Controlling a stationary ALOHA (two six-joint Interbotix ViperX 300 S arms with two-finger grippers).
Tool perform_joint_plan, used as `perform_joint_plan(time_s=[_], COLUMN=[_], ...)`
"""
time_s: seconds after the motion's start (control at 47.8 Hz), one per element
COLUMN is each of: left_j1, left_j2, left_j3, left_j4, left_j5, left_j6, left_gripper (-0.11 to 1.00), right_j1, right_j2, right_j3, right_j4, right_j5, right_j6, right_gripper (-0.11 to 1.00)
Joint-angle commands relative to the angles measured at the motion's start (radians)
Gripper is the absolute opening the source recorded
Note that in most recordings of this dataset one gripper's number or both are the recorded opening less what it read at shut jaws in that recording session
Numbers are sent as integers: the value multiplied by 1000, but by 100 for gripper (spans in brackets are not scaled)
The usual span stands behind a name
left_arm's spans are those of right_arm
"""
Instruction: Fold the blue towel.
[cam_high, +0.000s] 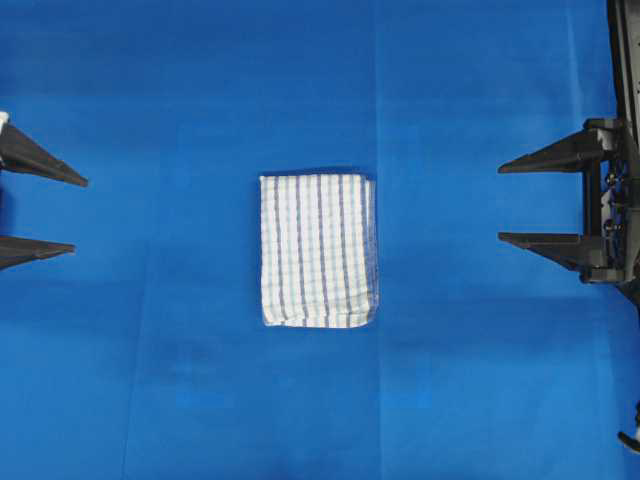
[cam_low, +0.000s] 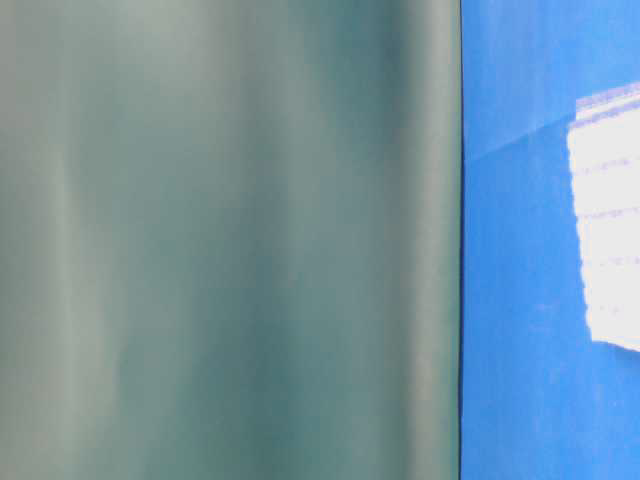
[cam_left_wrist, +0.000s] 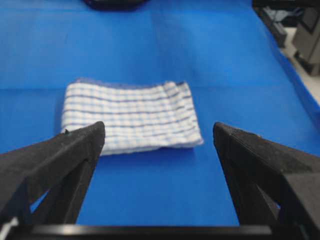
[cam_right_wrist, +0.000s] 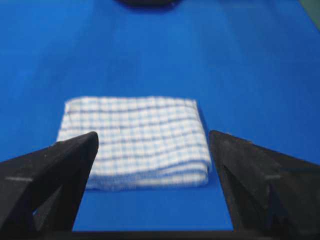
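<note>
Blue towel: the blue towel lies folded into a compact rectangle near the middle of the counter, stripes running along its long side, layered edges stacked at its right side in the overhead view.
Towel edges: hems lie flat on the blue covering; the fold looks thick and rounded at the corner seen from the left wrist view and from the right wrist view.
Left end effector: the left end effector sits at the left border, fingers spread wide, nothing between them, well apart from the towel.
Right end effector: the right end effector sits at the right border, fingers also spread wide and empty, well apart from the towel.
Open room: bare blue covering surrounds the towel on all sides.
Table-level view: mostly a blurred grey-green surface; the towel shows only as an overexposed white patch at the right.
</note>
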Motion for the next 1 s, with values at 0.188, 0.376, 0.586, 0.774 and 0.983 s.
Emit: perform_joint_plan(time_s=[0.188, 0.376, 0.586, 0.774, 0.983], left_j1=[52, 55, 54, 54, 54], left_j2=[-55, -55, -55, -58, -58], left_j3=[52, 57, 61, 61, 63], left_j4=[2, 2, 2, 2, 2], left_j5=[18, 23, 26, 31, 35], left_j6=[9, 11, 12, 12, 12], left_gripper=[91, 91, 91, 91, 91], right_j1=[-2, -2, -2, -3, -2], right_j2=[35, 40, 38, 40, 40], right_j3=[6, 8, 8, 8, 8], right_j4=[17, 18, 18, 18, 18], right_j5=[-29, -29, -29, -29, -29], right_j6=[-2, -2, -2, 0, 0], right_gripper=[84, 84, 84, 84, 84])
